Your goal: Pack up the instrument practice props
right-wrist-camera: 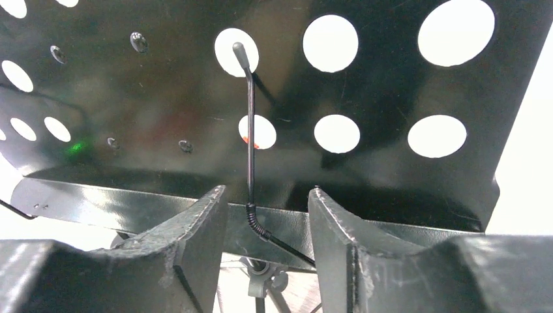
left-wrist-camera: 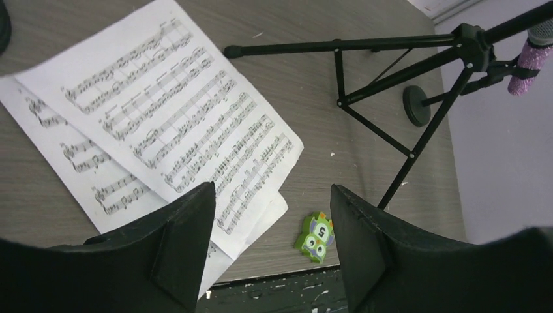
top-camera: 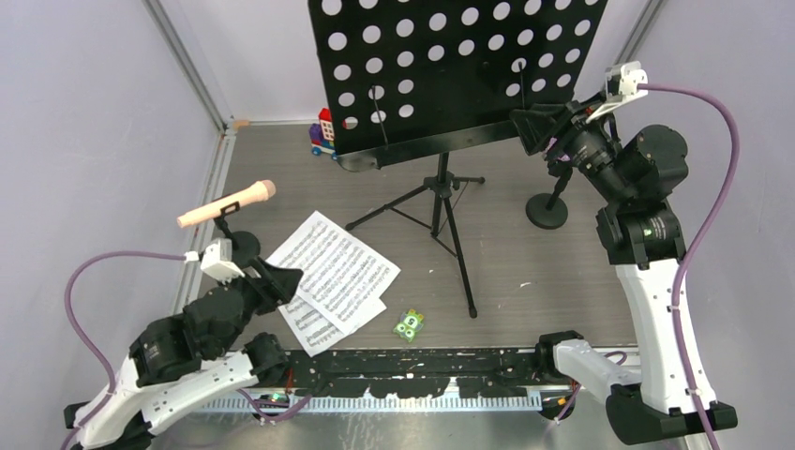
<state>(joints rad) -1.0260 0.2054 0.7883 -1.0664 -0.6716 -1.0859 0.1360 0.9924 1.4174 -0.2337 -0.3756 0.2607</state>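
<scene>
The black perforated music desk (top-camera: 459, 66) stands on tripod legs (top-camera: 441, 211) at the back middle. Two white sheet-music pages (top-camera: 333, 272) lie overlapped on the table. The pink microphone (top-camera: 225, 206) rests tilted on its mount (top-camera: 242, 246) at the left. The other round-based mount (top-camera: 547, 211) stands at the right; the purple-glitter microphone (left-wrist-camera: 529, 59) shows on it in the left wrist view. My left gripper (top-camera: 278, 278) is open and empty above the pages' (left-wrist-camera: 169, 117) near-left edge. My right gripper (top-camera: 528, 131) is open at the desk's (right-wrist-camera: 365, 85) lower right lip, its jaws either side of a wire page holder (right-wrist-camera: 250, 130).
A red-blue toy brick vehicle (top-camera: 322, 131) sits behind the desk's left side. A small green square piece (top-camera: 409, 324) lies near the table's front edge, also in the left wrist view (left-wrist-camera: 315, 236). Walls close in on the left, right and back.
</scene>
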